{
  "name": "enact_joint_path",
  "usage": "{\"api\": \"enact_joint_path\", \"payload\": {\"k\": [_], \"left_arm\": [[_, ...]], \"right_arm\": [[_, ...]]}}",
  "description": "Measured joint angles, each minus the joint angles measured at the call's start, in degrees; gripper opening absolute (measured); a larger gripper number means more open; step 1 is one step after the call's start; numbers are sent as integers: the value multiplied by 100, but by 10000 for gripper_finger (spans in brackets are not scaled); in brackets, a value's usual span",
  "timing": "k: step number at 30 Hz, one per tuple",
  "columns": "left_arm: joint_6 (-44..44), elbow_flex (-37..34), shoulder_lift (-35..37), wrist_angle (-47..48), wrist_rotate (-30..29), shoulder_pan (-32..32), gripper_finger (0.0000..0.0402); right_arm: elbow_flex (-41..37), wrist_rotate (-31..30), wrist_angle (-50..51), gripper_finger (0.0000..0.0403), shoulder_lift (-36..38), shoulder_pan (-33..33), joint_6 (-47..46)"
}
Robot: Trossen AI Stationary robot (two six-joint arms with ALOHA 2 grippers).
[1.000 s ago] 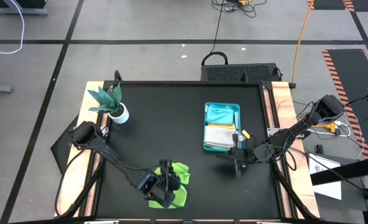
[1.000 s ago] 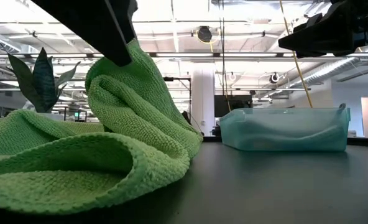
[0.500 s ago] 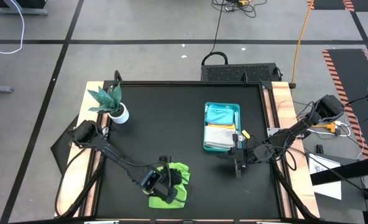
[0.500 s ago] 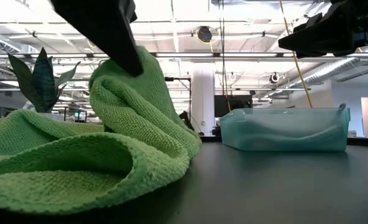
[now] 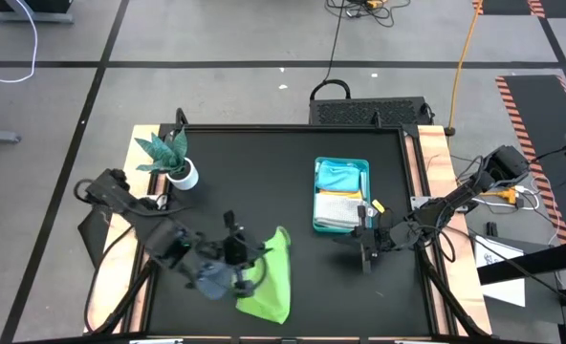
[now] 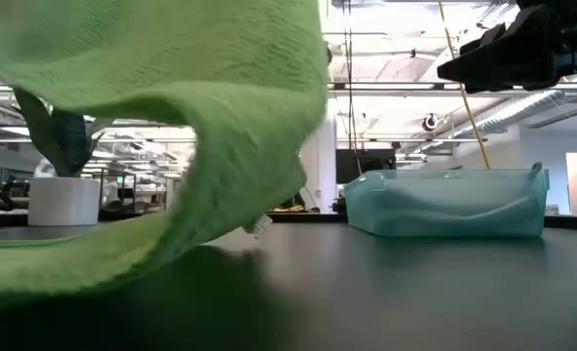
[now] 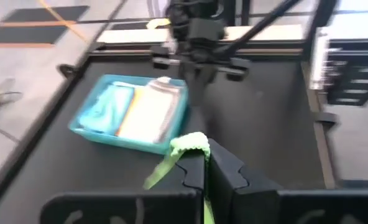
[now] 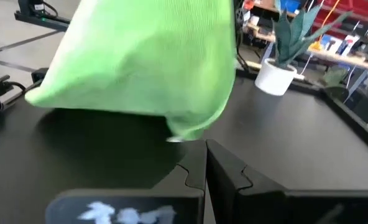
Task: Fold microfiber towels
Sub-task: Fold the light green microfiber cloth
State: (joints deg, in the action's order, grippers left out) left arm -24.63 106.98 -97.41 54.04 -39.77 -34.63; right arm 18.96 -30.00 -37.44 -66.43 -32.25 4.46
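Observation:
The lime green towel [image 5: 272,279] hangs in a long drape from my left gripper [image 5: 260,260], which is raised above the table's near middle and shut on it. In the low view the towel [image 6: 172,88] fills the upper left, and its lower end [image 6: 55,278] lies on the table. The right wrist view shows the towel [image 8: 147,68] hanging in front of it. My right gripper [image 5: 364,252] hovers shut beside the teal tray's near right corner, holding nothing. Folded pale blue [image 5: 341,177] and white-grey [image 5: 336,208] towels lie in the tray. My left gripper pinches a bunched bit of the green towel's upper edge [image 7: 188,144] between its two fingers, and a small tuft pokes out past the fingertips. The fingers slant downward toward the table's right. The towel hangs slack below them, its lower end [image 5: 269,311] on the table.
The teal tray [image 5: 363,164] stands right of the table's middle. A small plant in a white pot [image 5: 181,173] stands at the far left. Bare black tabletop [image 5: 264,182] lies between them. The right arm [image 7: 196,37] reaches in from the right edge.
My left gripper has shut on the green towel's crumpled heap, then risen quickly and tipped toward level. The towel's gripped upper part has been lifted and the heap drawn out into a long hanging drape, while its near end has stayed on the table.

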Motion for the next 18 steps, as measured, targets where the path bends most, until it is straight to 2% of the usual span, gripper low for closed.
{"api": "enact_joint_path", "payload": {"k": [4, 10, 14, 18], "left_arm": [[-577, -109, 204, 435, 106, -351, 12], [-1611, -133, 153, 978, 118, -930, 7], [-1761, -133, 144, 901, 23, -1152, 11], [-1626, -133, 257, 740, -87, -1072, 4]], "right_arm": [[0, 60, 65, 0, 0, 2, -258], [-1, 485, -47, 13, -3, 4, -339], [0, 675, -539, 38, -183, 19, -270], [33, 777, -1344, 69, -716, 103, -78]]}}
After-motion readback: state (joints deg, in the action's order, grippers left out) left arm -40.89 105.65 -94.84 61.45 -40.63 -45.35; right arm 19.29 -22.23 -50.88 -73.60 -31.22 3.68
